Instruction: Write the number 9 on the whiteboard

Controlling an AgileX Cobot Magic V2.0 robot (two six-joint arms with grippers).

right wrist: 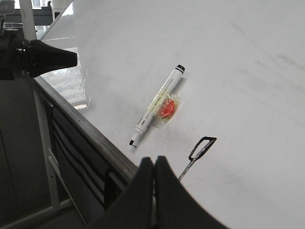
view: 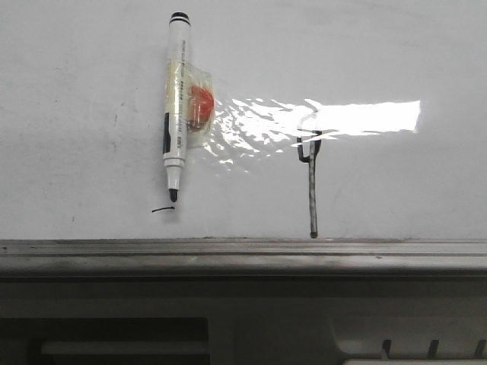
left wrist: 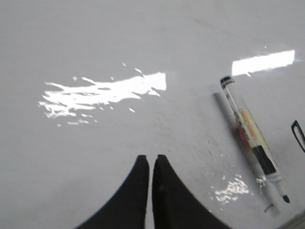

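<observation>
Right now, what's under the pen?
The pen lies flat on the whiteboard, and a short dark dash sits by its tip. Clear tape with something red sticks out beside it. The board right under its body is hidden.

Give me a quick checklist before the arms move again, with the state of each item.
1. Number 9 drawn on the whiteboard: ok, loop and stem visible.
2. Marker released, lying on the board: ok.
3. Marker cap on: not ok, tip bare beside a short dash.
4. Left tool empty: ok, shut on nothing.
5. Right tool empty: ok, shut.
6. Loop fully closed: cannot tell, glare covers it.
</observation>
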